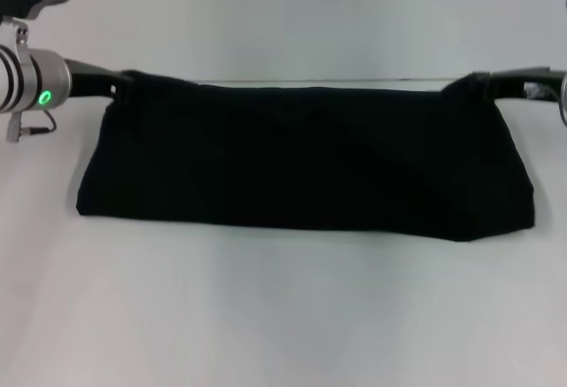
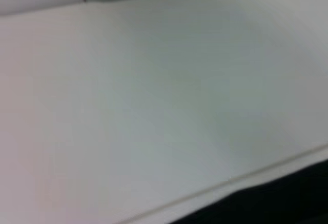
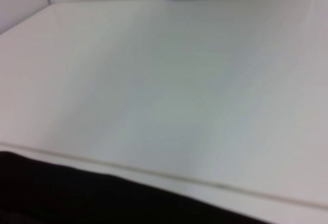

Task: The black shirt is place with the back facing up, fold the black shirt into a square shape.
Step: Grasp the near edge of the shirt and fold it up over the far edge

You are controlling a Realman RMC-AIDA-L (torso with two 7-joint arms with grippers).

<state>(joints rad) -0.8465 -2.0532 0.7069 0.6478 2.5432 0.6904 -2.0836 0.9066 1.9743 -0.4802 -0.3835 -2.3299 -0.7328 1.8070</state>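
Two black grippers pinch the far corners of the black shirt [image 1: 306,161] — the left gripper [image 1: 122,81] clenched on the corner at the head view's left, the right gripper [image 1: 468,83] clamped on the corner at its right. Between them the shirt's far edge runs taut and nearly straight, while the fabric below spreads in a wide, dark band across the white table [image 1: 283,316], its near edge lying on the surface. No lettering shows on the upturned cloth. The left arm's silver wrist [image 1: 35,77], a green light glowing on it, reaches in from the left edge; the right arm enters from the right edge. Both wrist views show bare tabletop and a dark strip of shirt [image 2: 277,203] — [image 3: 77,193] — along one border.
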